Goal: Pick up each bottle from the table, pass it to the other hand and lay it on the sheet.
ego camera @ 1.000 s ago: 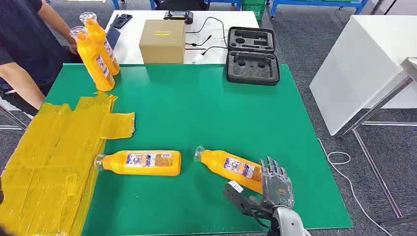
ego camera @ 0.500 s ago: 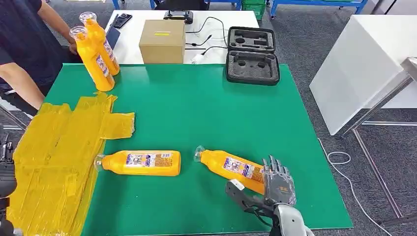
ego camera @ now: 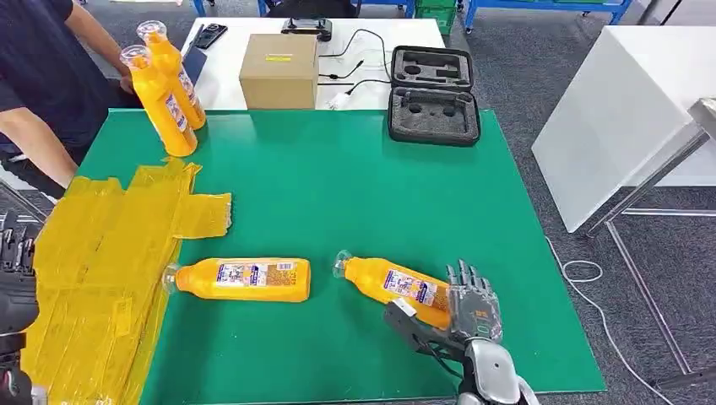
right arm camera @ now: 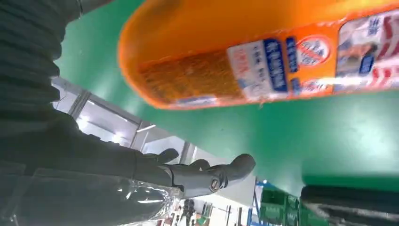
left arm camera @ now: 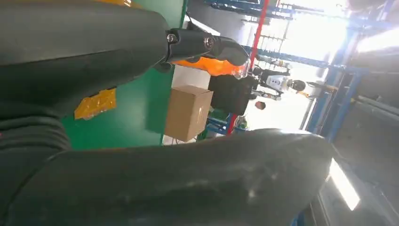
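Four orange bottles are counted on the green table (ego camera: 355,194). Two are stood upright (ego camera: 156,101) (ego camera: 173,72) at the far left corner, and two are laid flat near the front: one (ego camera: 241,279) touching the yellow sheet's (ego camera: 93,261) edge, one (ego camera: 393,287) beside the right hand (ego camera: 460,316). That hand's fingers (ego camera: 473,291) are spread, nothing grasped. The left hand (ego camera: 13,287) is seen at the sheet's left edge; its state cannot be told.

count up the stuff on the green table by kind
orange bottles lying down: 2
orange bottles standing: 2
yellow sheets: 1
black foam cases: 1
total: 6
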Robot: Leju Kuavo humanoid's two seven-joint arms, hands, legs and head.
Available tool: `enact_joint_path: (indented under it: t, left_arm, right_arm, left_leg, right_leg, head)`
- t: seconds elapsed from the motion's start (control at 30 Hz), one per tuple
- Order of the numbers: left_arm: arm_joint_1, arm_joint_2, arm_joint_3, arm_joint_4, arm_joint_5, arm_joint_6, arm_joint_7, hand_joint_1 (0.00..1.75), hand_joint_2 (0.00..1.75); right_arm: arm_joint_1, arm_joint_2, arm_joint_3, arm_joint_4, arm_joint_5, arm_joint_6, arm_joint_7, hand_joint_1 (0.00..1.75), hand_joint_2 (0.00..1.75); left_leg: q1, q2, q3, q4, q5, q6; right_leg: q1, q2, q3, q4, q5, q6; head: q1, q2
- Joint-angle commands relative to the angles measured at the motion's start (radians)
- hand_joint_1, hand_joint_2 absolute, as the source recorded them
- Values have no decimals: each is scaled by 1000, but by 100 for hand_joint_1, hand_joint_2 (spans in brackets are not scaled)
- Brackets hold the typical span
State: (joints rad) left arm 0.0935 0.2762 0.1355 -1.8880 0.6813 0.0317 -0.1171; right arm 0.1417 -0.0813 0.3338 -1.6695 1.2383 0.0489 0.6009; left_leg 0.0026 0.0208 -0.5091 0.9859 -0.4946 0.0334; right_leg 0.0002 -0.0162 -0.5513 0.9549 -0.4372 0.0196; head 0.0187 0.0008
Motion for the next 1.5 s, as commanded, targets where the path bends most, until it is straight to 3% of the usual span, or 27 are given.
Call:
enact_joint_path:
  t: [0.03,0.43,0.47,0.5,1.3,1.5]
  left_arm:
    - [-105,25,-74,125,-2,3,5,0,0]
    - [-129,39,-84,144,6,11,3,0,0]
    - [-124,43,-84,146,7,12,3,0,0]
    - [-118,45,-81,146,11,12,-1,0,0]
    - [-89,69,-60,143,28,10,-17,0,0]
    - [-14,53,-20,84,28,1,-34,0,0]
  right_arm:
    - [-103,65,-68,276,-16,-14,-32,0,175]
    - [-172,92,-65,420,-40,9,-76,0,175]
    - [-173,91,-64,427,-50,11,-82,93,175]
    - [-173,86,-57,432,-56,14,-89,175,175]
    - [-174,94,-57,420,-113,20,-99,175,175]
    - [-92,48,-75,98,-314,-32,-137,175,175]
  left_leg:
    - [0,-3,3,-3,1,-2]
    - [0,1,3,-2,1,-2]
    - [0,0,4,-3,2,-2]
    - [0,0,5,-3,2,-3]
    - [0,1,10,-2,1,-3]
    - [0,2,10,-1,0,-2]
  right_leg:
    - [-1,0,3,-2,1,-1]
    - [0,1,2,-1,1,0]
    - [-1,1,3,-1,1,-1]
    - [-1,2,3,-1,1,-1]
    - [-1,2,9,-1,1,-1]
    - [-1,3,8,1,-1,0]
  head:
    - [0,0]
    - [0,0]
    - [0,0]
    - [0,0]
    - [0,0]
    - [1,0]
